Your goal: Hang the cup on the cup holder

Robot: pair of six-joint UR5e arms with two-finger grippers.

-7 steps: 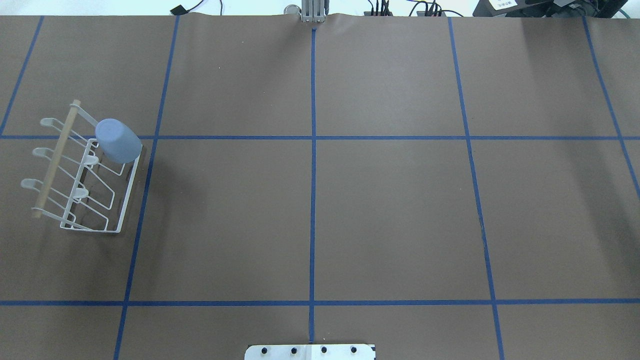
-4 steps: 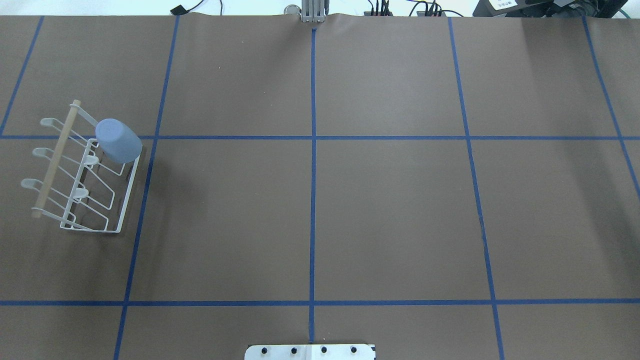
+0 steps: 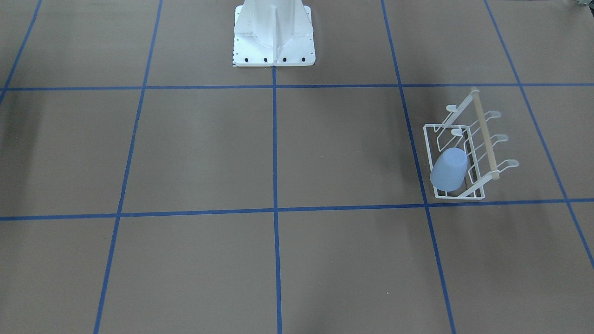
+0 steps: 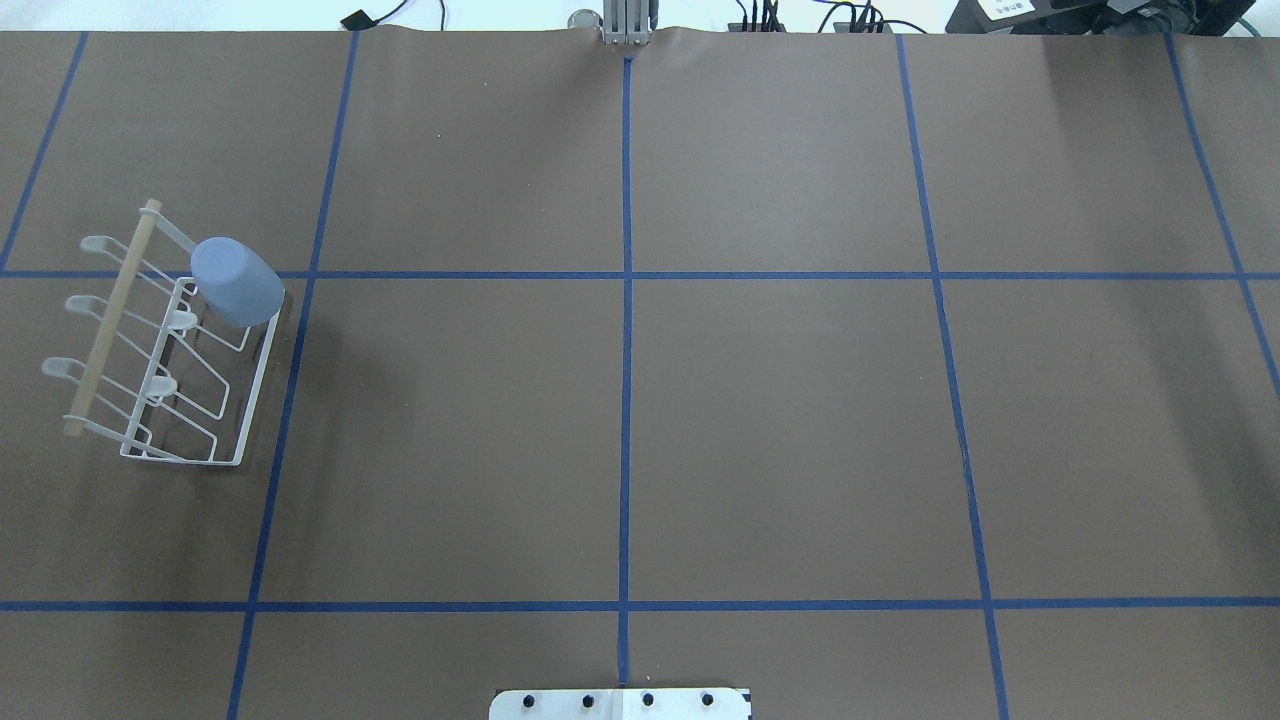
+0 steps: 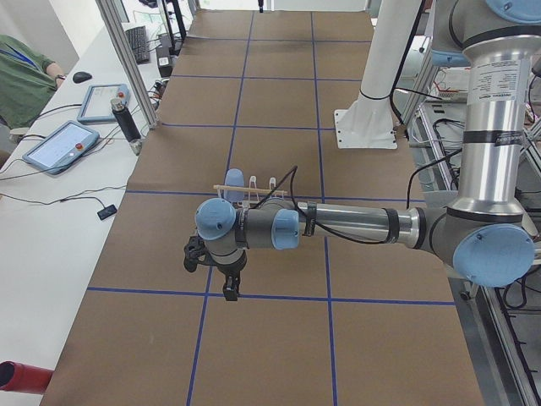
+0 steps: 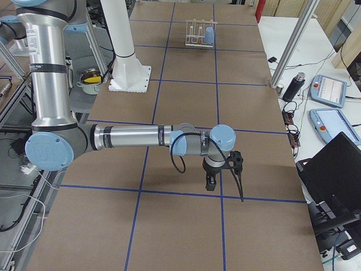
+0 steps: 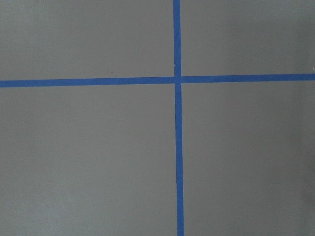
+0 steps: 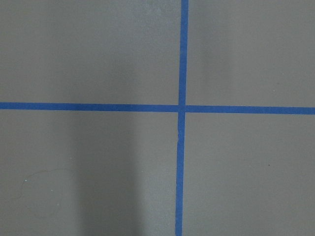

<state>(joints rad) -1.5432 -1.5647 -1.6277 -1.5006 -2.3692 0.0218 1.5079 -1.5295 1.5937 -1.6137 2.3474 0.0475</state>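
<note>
Taken from the left, the cup holder (image 4: pixel 260 380) stood on the surface with its wooden bar (image 4: pixel 110 318) on the outer side. Five prong tips showed bare, three past the bar and two inside the frame. The cup (image 4: pixel 238 281) sat at the holder's far right corner, on the side away from the bar. It was mouth down and tilted over what looked like the sixth prong, with its closed bottom facing up and outward. The job looked finished, so the risks were about undoing it. The cup seemed to rest on a single thin prong and was light and smooth. How far the prong reached inside it could not be seen. A shallow seat could let it slide or rock off toward the frame's edge. The wire holder itself looked light, so any knock to the bar would probably shake the cup loose. The left hand (image 5: pixel 230 288) hung over the surface clear of the holder on its bar side, and a low sweep across from there could clip the bar. The right hand (image 6: pixel 210 182) hovered well apart from the holder and posed little threat. I cannot tell how far open either hand was, though nothing showed in their grip.
</note>
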